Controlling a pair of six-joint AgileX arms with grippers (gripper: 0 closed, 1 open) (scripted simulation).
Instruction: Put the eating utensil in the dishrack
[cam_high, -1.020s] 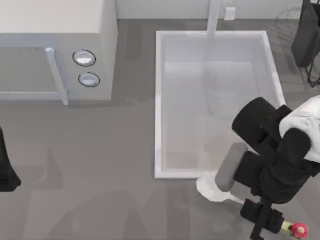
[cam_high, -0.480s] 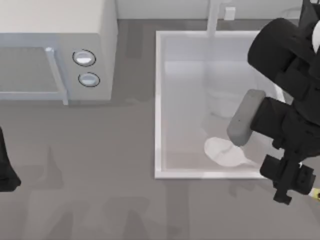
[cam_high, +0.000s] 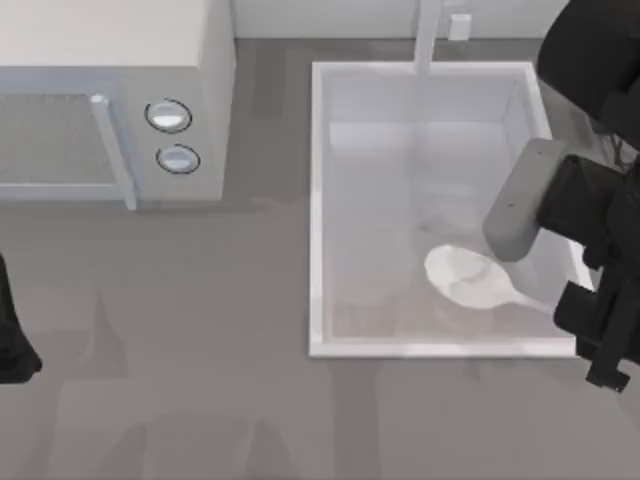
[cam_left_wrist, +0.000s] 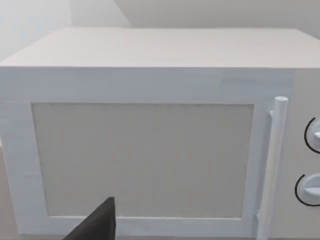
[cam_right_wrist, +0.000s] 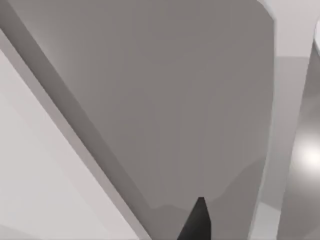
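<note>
The eating utensil, a white spoon (cam_high: 468, 277), hangs over the front right part of the white sink basin (cam_high: 318, 200). Its oval bowl points left, and its thin handle runs right into my right gripper (cam_high: 597, 338). That gripper is at the top view's right edge and is shut on the handle. The ornament end is hidden by the gripper. My right arm (cam_high: 590, 120) covers the back right corner, so the dishrack is hidden behind it. My left gripper (cam_high: 12, 335) sits parked at the left edge.
A white microwave (cam_high: 110, 60) with two round knobs (cam_high: 168, 116) stands at the back left, and its door and handle (cam_left_wrist: 272, 165) face the left wrist camera. A faucet (cam_high: 430, 35) rises behind the sink. Bare grey countertop (cam_high: 200, 380) spreads in front.
My right arm has carried the spoon from the counter in front of the sink up and to the right. The bowl now hangs over the basin. The left arm has not moved.
</note>
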